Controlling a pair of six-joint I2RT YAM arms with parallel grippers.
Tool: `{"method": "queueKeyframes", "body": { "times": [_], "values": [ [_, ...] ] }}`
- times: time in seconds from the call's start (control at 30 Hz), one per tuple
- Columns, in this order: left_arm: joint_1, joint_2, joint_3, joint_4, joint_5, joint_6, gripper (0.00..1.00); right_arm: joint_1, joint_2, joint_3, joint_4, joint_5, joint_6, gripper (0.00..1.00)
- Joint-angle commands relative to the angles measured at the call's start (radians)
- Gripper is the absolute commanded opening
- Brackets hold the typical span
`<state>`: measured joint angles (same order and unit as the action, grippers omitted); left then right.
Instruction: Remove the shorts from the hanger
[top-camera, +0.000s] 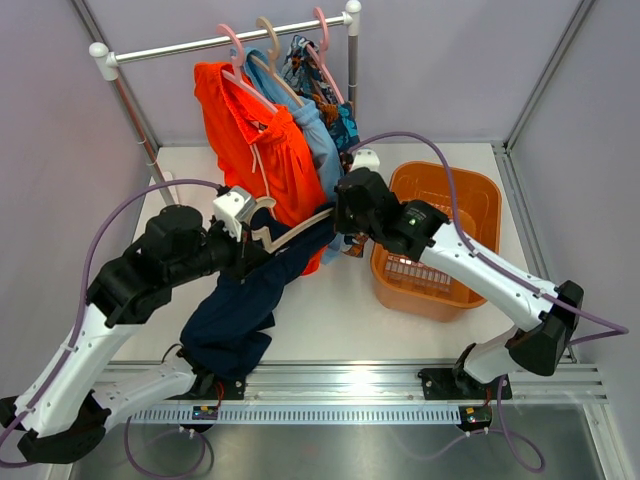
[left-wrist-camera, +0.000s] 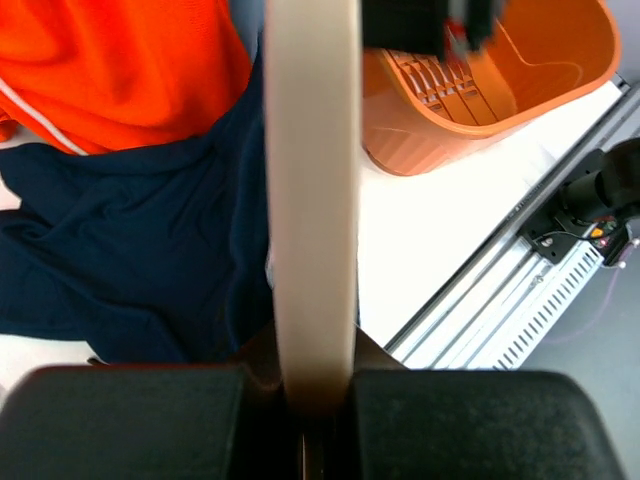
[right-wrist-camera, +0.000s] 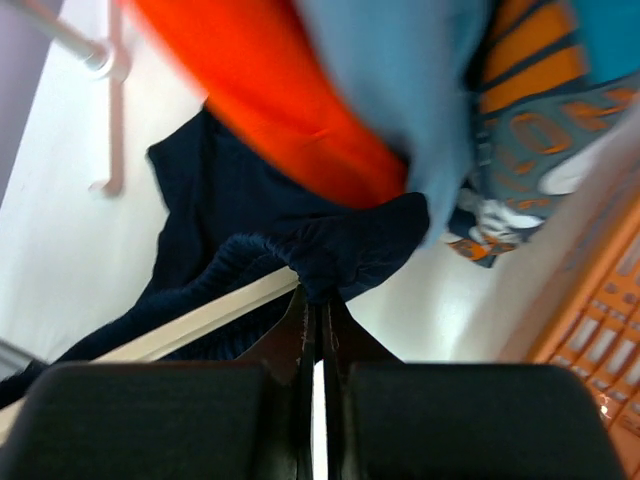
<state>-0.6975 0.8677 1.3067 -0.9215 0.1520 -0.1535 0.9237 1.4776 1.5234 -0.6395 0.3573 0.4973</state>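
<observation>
The dark navy shorts (top-camera: 240, 310) were off the rail, draped over a cream hanger (top-camera: 290, 228) held low in the air to the left of the orange basket (top-camera: 430, 298). Most of their cloth sagged from the hanger's far end down onto the white surface (top-camera: 340, 320), farther from the basket than either claw. The left claw (top-camera: 245, 235) was pinching the hanger near its hook. In the left wrist view the cream bar ran straight up from between its two closed-in fingers. The right claw (top-camera: 340, 215), just beside the basket's left rim, was pressed together at the hanger's nearer end. From the right wrist view it seemed to have a bunched fold of the navy waistband nipped between its fingertips, though the cloth partly hid the contact itself. Behind the basket and to its left, the bright orange-red shorts (top-camera: 255, 140), the light blue shorts (top-camera: 318, 140) and the multicolour print shorts (top-camera: 335, 110) hung side by side from the white rail (top-camera: 200, 45). The orange-red pair was farthest from the basket and the print pair nearest. The lower edge of the orange-red pair hung just behind the cream hanger, against the navy cloth. The basket itself stood on the surface, with the right arm reaching across its middle.
</observation>
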Motion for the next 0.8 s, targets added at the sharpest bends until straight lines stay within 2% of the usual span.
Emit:
{"method": "queueKeyframes", "body": {
  "times": [0.0,0.23,0.4,0.5,0.57,0.67,0.77],
  "values": [
    [-0.014,-0.05,0.04,0.009,0.116,0.028,0.0,-0.101,-0.039,-0.014,0.001,0.094,-0.025,0.0],
    [-0.014,-0.085,0.071,-0.034,0.165,0.064,0.0,-0.204,-0.043,-0.045,0.001,0.091,-0.036,0.0],
    [-0.014,-0.137,0.068,-0.019,0.214,0.078,0.0,-0.21,-0.03,-0.055,0.014,0.083,-0.039,0.0],
    [-0.014,-0.164,0.072,-0.001,0.157,0.071,0.0,-0.212,-0.028,-0.062,0.018,0.06,-0.034,0.0],
    [-0.014,-0.17,0.074,0.012,0.114,0.057,0.0,-0.21,-0.037,-0.074,0.034,-0.007,-0.02,0.0],
    [-0.014,-0.193,0.039,0.114,0.029,0.0,0.0,-0.172,-0.056,-0.089,0.055,-0.067,-0.006,0.0],
    [-0.014,-0.22,-0.035,0.266,0.018,-0.056,0.0,-0.103,-0.071,-0.083,0.058,-0.041,-0.008,0.0]
  ]
}}
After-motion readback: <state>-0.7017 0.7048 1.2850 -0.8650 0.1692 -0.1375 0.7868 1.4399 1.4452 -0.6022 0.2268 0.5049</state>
